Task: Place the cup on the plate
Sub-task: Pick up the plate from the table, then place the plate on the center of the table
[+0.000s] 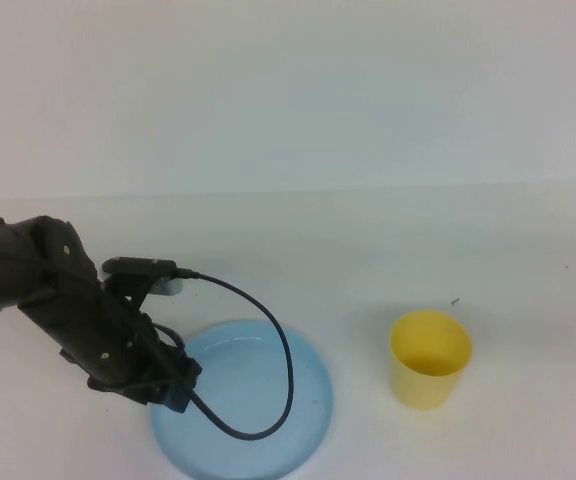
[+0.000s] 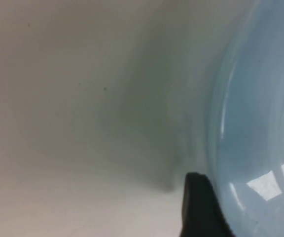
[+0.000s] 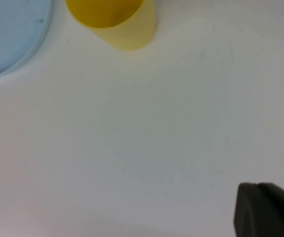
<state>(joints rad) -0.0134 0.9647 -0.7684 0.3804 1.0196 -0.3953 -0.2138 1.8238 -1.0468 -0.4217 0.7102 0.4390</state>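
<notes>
Cup: the yellow cup (image 1: 430,358) stands upright on the white table (image 1: 368,250), mouth up, its long axis vertical; it tapers slightly toward the base and has no handle. It looks empty.
Cup position: to the right of the plate, apart from it, with bare table between them; no gripper touches it.
Plate: the light blue plate (image 1: 258,395) lies flat at the near edge of the table, with a shallow raised rim; nothing rests in its hollow apart from a loop of black cable (image 1: 268,340) that passes over it.
Left gripper: the left gripper (image 2: 240,207) is low at the plate's left edge, on the end of the dark left arm (image 1: 58,300). Its jaws stand wide apart, one dark finger (image 2: 201,207) just outside the rim and the other at the edge of the wrist view over the plate, so the rim lies between them. They are not clamped on it.
Right gripper: the right gripper (image 3: 265,210) shows only as a dark tip in its own wrist view, above bare table and well apart from the cup and plate; its jaws are fully closed with nothing between them.
</notes>
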